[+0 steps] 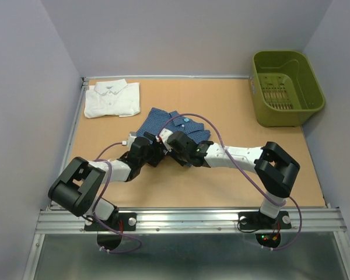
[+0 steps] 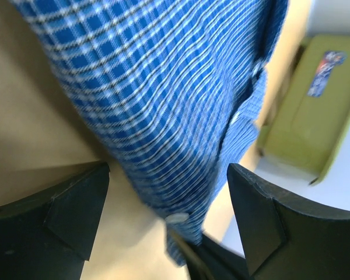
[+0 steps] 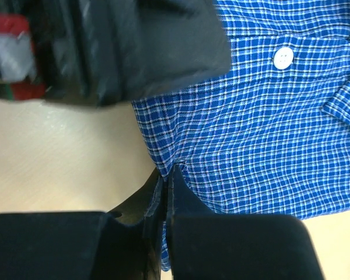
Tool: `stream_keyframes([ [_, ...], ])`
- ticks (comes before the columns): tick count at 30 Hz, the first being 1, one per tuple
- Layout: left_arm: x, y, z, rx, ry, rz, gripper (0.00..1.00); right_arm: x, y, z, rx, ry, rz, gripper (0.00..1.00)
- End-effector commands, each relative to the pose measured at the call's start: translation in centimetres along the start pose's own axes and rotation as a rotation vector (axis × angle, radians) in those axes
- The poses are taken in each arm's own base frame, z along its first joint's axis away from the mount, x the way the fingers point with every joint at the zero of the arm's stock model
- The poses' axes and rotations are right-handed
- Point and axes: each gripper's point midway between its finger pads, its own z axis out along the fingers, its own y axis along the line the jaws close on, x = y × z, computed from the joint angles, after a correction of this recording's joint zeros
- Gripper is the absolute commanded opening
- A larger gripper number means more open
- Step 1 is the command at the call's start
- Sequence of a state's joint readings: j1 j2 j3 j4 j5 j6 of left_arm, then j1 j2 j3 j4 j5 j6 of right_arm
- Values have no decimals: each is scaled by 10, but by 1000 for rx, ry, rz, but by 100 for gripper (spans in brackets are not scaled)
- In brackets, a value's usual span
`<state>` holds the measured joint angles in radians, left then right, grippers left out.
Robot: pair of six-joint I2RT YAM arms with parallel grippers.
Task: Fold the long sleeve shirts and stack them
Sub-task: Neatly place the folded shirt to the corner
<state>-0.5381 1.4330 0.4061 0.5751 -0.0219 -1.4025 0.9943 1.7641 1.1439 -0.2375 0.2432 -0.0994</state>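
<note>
Right hand (image 3: 166,186) is shut tight, its two black fingers pinching the near edge of the blue checked shirt (image 1: 163,119). Left hand (image 2: 169,195), just beside it, is spread wide and holds nothing. Blue cloth with a small white button lies in the gap between its fingers, but neither finger is closed on it. Both arms reach in from the near edge of the tan counter (image 1: 233,125) and meet at the shirt's near side. This shirt lies loosely gathered around the middle of the counter, collar and button placket showing. Farther back, in the far left corner, a white shirt (image 1: 112,99) lies neatly folded with its collar on top, close to the blue one's far left corner. At the far right corner stands an olive-green basket (image 1: 286,87), well apart from both shirts.
</note>
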Motion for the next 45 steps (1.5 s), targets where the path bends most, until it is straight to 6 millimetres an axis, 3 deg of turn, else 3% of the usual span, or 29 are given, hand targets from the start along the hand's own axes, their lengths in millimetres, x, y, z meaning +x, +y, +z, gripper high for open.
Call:
stream_keyframes([
  [1, -13, -19, 4, 81, -76, -88, 93, -40, 4, -17, -57, -106, 73, 1],
  [5, -17, -33, 15, 107, -98, -75, 93, -35, 8, -17, -73, -97, 82, 1],
  [11, -16, -27, 30, 103, -99, -79, 88, -31, 10, -20, -88, -94, 102, 1],
  [16, -11, -24, 35, 127, -82, -68, 71, -27, 13, -20, -102, -86, 112, 1],
  [19, -13, -23, 34, 126, -94, -43, 46, -26, 11, -22, -89, -87, 117, 1],
  [21, -15, -23, 33, 128, -107, -9, 28, -26, 7, -25, -69, -94, 120, 11],
  [22, -16, -24, 34, 129, -108, 4, 25, -29, 4, -28, -62, -104, 123, 18],
  [23, -15, -26, 34, 134, -107, 33, 17, -29, 3, -30, -51, -106, 156, 32],
  [25, -14, -26, 35, 128, -103, 64, 8, -32, -2, -36, -33, -122, 171, 46],
  [26, -14, -28, 36, 131, -104, 82, 4, -36, -9, -45, -6, -145, 183, 59],
  [27, -15, -28, 37, 128, -106, 99, 0, -38, -12, -49, 8, -159, 195, 65],
  [30, -16, -34, 43, 108, -106, 201, 0, -37, -30, -67, 89, -190, 222, 82],
  [31, -16, -23, 46, 54, -99, 277, 0, -35, -37, -71, 114, -195, 228, 84],
  [32, -19, -37, 50, 62, -111, 305, 0, -37, -46, -82, 155, -219, 241, 89],
  [34, -21, -31, 54, 12, -110, 379, 0, -24, -56, -88, 202, -215, 257, 94],
  [38, -40, -44, 62, -41, -151, 527, 0, -12, -71, -105, 272, -236, 297, 98],
  [39, -46, -37, 64, -86, -154, 552, 0, -8, -73, -109, 279, -244, 313, 98],
  [40, -53, -52, 67, -80, -174, 575, 0, -7, -73, -111, 282, -248, 320, 98],
  [42, -65, -57, 71, -117, -194, 672, 0, -4, -75, -115, 286, -256, 338, 98],
  [43, -70, -49, 74, -175, -186, 708, 0, -2, -76, -118, 288, -264, 347, 98],
  [44, -82, -67, 77, -172, -222, 731, 0, -2, -76, -119, 291, -267, 353, 98],
  [45, -88, -69, 80, -190, -227, 765, 0, -1, -77, -121, 294, -270, 357, 98],
])
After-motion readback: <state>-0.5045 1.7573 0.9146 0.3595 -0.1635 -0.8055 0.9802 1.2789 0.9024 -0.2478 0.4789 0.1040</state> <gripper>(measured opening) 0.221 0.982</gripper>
